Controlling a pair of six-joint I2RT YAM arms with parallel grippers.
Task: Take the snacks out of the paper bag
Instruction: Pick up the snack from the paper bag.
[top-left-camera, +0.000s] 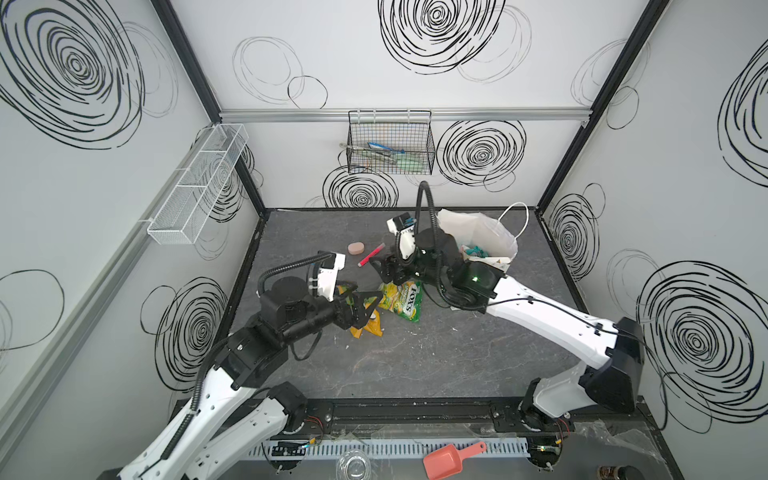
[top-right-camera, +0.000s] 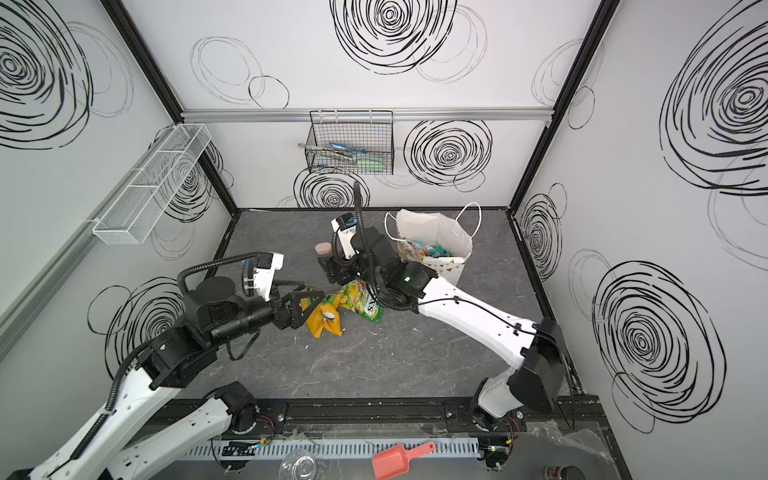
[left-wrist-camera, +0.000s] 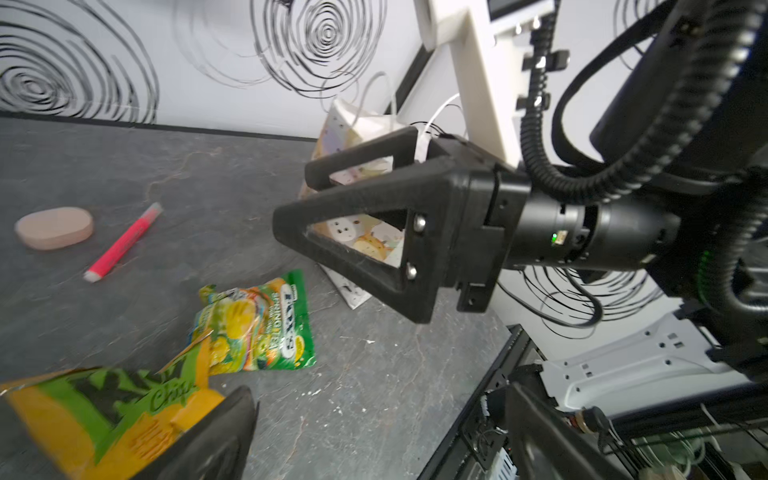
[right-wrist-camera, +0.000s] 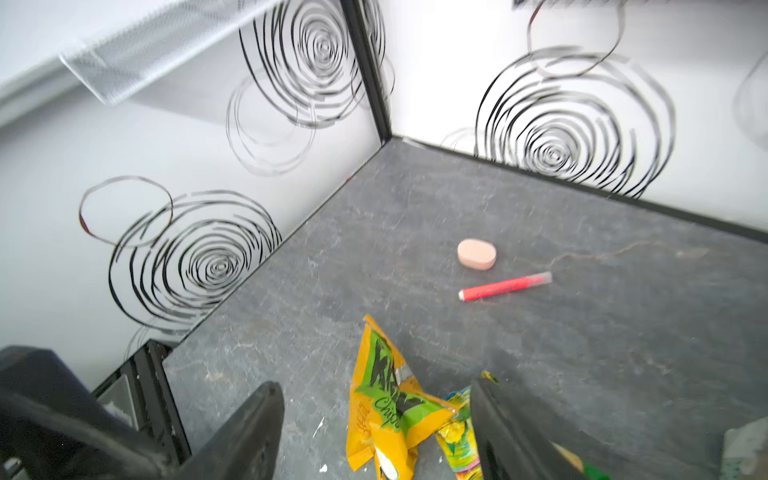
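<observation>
My left gripper (top-left-camera: 365, 296) hangs well above the table (top-left-camera: 415, 365), fingers spread wide with nothing between them. Under it lies 1 orange packet (top-left-camera: 368, 330), crumpled, with a green band and the script "Chips". Farther back, a pink oval bar (top-left-camera: 356, 248) and a red marker (top-left-camera: 371, 255) lie near each other, apart from the snacks. Touching the orange packet on its right is 1 green-yellow packet (top-left-camera: 405, 301), glossy and lying flat, marked "FOX'S", with yellow fruit printed on it. My right gripper (left-wrist-camera: 296, 198) hovers well above the table, fingers well apart and empty. Behind my right arm the paper bag (top-left-camera: 486, 237) stands upright toward the back right of the table. It is white inside, its mouth open, with cord handles and pastel animals on its side. Teal packets (top-left-camera: 473, 251) show inside it, but I cannot tell how many.
</observation>
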